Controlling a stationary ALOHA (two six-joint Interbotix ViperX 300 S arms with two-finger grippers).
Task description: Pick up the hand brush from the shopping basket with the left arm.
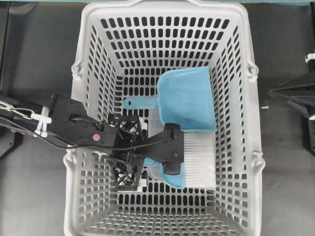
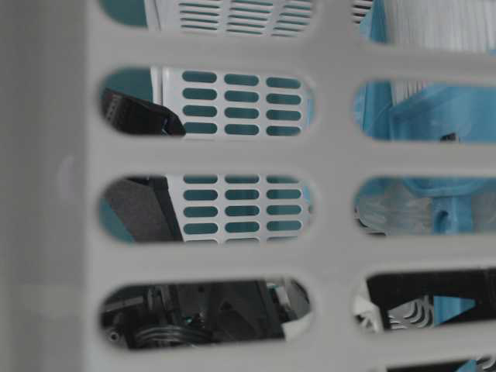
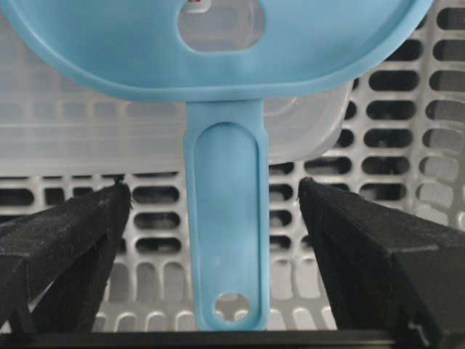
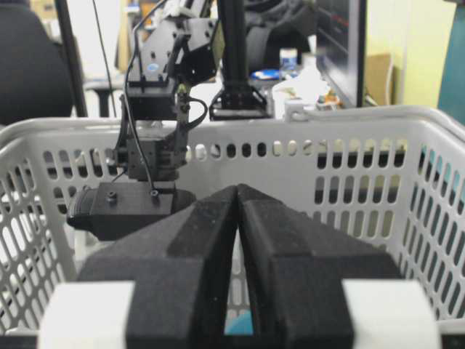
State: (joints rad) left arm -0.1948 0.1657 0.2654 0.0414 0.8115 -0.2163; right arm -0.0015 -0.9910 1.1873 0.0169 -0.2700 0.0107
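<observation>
The left gripper (image 3: 211, 196) is reached down into the basket (image 1: 88, 59), fingers spread wide either side of the brush (image 3: 225, 240) handle, not touching. The brush is lying on the basket floor beside a dustpan (image 1: 189, 98). The right gripper (image 4: 238, 200) is held shut outside the basket.

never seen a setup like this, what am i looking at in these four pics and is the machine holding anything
These are four cameras on one two-armed robot at the same moment. The top-down picture shows a large light-grey slotted plastic basket holding a flat light-blue plastic dustpan and a small light-blue hand brush with white bristles. A black arm reaches in from the left. The blurry picture looks through the basket's side slots from table height. The third comes from a camera on that left arm: its left claw is open, one black finger on each side of the brush's thin handle, not touching it, so nothing is held yet. The last is from the other arm's camera, outside the basket; its right claw is shut and empty.
</observation>
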